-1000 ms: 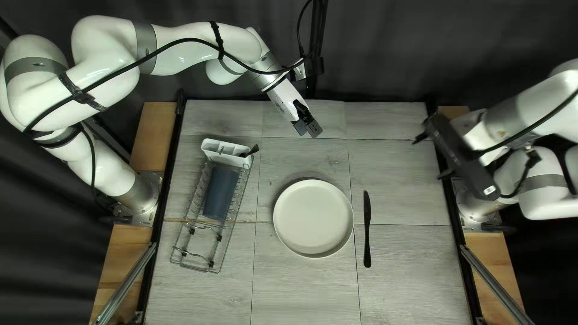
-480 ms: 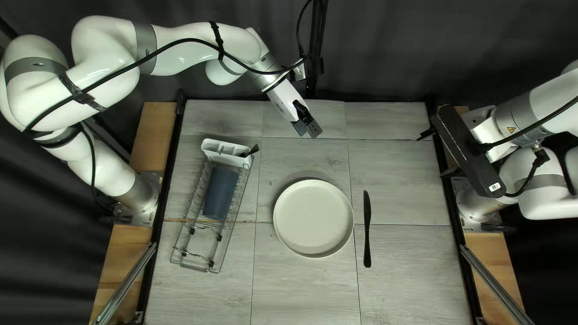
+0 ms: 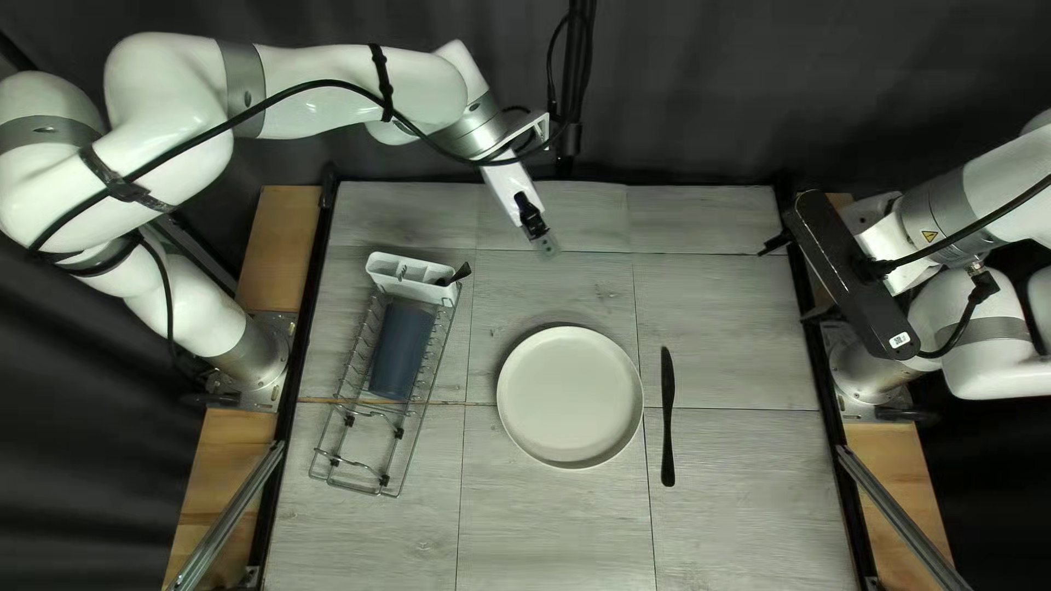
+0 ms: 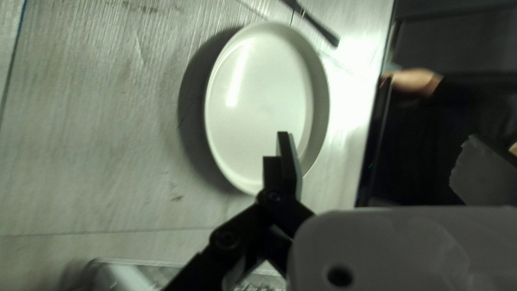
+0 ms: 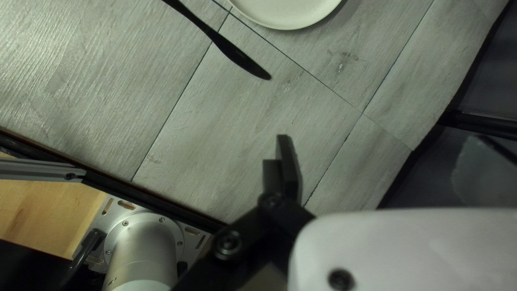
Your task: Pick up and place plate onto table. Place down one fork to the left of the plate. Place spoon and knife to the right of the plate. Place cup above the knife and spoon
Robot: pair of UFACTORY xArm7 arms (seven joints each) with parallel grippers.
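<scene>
The left jaws and the right jaws stand released, empty. Ahead of the left jaws lies the white plate (image 4: 258,101), with the black knife (image 4: 323,30) just beyond it.

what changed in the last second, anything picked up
The left gripper turned at the wrist and shifted slightly toward the rack. The right arm drew back a little toward its base, then stopped. Nothing was gripped or let go. The plate, knife and cup stayed put.

Knife (image 3: 667,414) just R of plate (image 3: 570,396)
</scene>
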